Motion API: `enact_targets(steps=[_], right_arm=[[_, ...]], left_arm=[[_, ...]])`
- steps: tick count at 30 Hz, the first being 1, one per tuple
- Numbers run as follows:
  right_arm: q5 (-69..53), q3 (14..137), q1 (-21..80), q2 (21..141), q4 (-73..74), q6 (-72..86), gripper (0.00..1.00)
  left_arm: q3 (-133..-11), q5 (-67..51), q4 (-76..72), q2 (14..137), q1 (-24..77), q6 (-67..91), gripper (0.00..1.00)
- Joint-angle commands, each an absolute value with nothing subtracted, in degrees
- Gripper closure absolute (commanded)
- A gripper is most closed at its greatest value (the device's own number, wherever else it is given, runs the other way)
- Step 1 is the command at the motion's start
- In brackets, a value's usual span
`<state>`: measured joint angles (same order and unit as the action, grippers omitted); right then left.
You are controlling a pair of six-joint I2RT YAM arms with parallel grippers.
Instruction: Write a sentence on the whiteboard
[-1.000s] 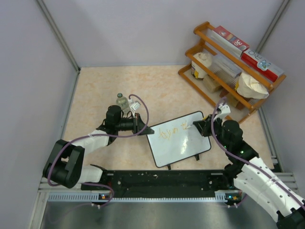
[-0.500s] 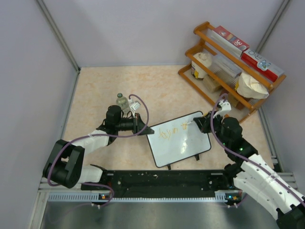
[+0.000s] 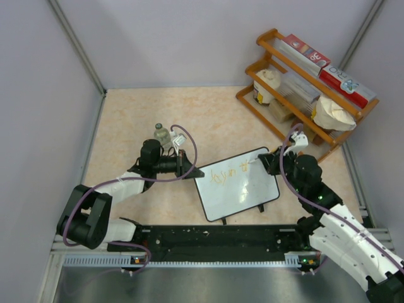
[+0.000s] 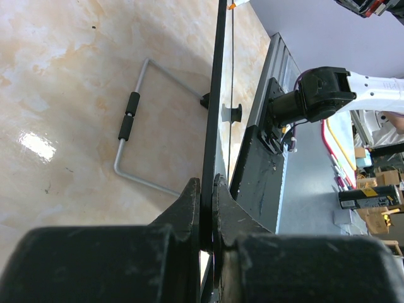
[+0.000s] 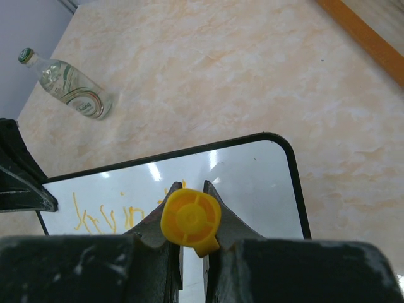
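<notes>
Left gripper [image 4: 205,189] is clamped shut on the left short edge of the whiteboard [image 3: 243,197], pinning it on the counter [image 3: 208,120]. The board sits between the two arms, long axis running from the left gripper up-right toward the right arm. Right gripper [image 3: 267,165] is closed around an orange marker [image 5: 190,219], tip at the board near its upper-right corner, at the tail of the sentence [image 3: 228,172]; can't resolve contact. Key relation: text runs along the long axis toward the right gripper, with a fair stretch of bare white left before the frame. My read: a short rightward stroke, then drop to a second line nearer the arm bases.
</notes>
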<state>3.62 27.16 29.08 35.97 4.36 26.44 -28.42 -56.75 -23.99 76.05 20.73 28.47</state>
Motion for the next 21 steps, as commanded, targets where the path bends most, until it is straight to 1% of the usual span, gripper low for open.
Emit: enact_targets(steps=[1, 21], right_arm=[[5.98, 27.60, 28.48, 34.98, 6.15, 24.78, 1.00], [2.90, 23.82, 28.48, 32.26, 8.97, 25.40, 1.00]], left_arm=[[-26.81, -49.39, -20.48, 78.13, 20.65, 20.65, 1.00], [-26.89, -49.39, -20.48, 78.05, 20.65, 20.65, 1.00]])
